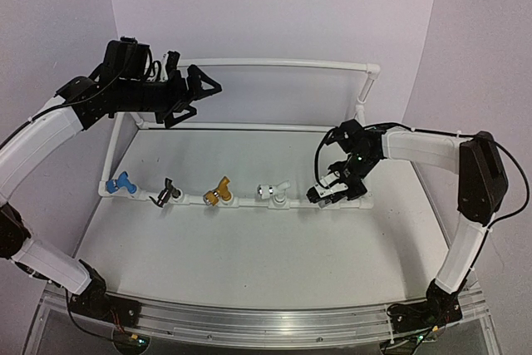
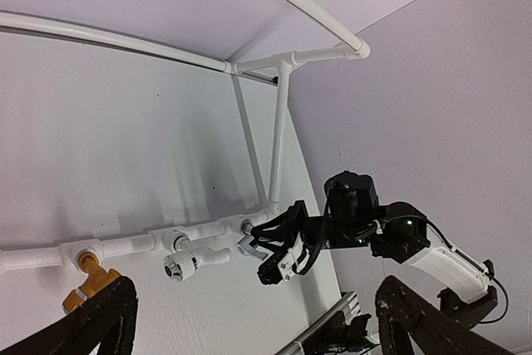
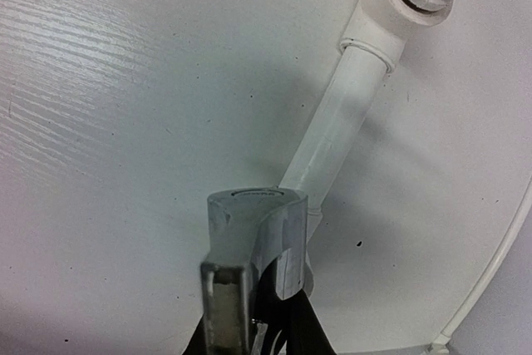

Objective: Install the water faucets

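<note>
While your right fingers (image 2: 278, 265) clamp the silver-grey faucet (image 3: 249, 230) at the front pipe's (image 1: 243, 200) right end, past the blue faucet (image 1: 120, 182), black faucet (image 1: 169, 193), gold faucet (image 1: 219, 192) and white faucet (image 1: 273, 191) on it, your left fingers (image 2: 91, 322) gape wide over the surface's (image 1: 249, 263) back-left, walls (image 1: 274, 6) on three sides.

The white surface (image 1: 249, 247) carries a white pipe frame (image 1: 274, 61). The frame's lower rails lie flat on it.
</note>
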You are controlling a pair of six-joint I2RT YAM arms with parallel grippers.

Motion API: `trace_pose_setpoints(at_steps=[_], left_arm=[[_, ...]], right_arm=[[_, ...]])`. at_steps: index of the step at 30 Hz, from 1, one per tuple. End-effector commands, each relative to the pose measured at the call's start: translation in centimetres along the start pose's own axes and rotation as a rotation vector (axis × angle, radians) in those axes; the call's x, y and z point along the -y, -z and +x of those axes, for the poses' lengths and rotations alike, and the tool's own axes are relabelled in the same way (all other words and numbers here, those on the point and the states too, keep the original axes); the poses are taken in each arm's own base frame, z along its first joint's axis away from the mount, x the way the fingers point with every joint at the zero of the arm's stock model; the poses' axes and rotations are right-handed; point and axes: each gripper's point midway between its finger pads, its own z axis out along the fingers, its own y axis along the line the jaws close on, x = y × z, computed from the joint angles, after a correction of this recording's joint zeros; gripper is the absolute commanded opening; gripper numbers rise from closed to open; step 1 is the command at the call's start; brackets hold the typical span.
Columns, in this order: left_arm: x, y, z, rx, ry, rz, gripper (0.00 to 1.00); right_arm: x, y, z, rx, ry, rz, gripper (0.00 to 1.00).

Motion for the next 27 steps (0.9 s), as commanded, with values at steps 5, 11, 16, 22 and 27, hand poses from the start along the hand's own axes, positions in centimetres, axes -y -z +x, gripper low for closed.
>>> trace_pose_setpoints(at_steps=[5,11,16,22,27], left_arm=[[1.7,1.5,-1.4,0.057,-0.022,0.045,0.99],[1.7,1.6,-1.5,0.063,-0.021,0.044,0.99],[1.7,1.5,-1.5,0.063,-0.021,0.043,0.99],[1.7,1.4,-1.6,0.065,-0.024,0.043,0.99],[1.8,1.5,-1.7,0.069,-0.022,0.043,0.99]], right_arm=[[0.2,-0.4,0.2,-0.003,-0.040,0.003,0.00],[0.2,-0.8,0.4,-0.004,-0.139,0.002,0.00],[-0.5,-0.7,0.4,0.007,-0.170,0.010,0.00],[-0.8,-0.8,0.5,0.024,-0.257,0.036,0.00],[-1.2,-0.7,0.4,0.051,-0.304,0.052,0.00]])
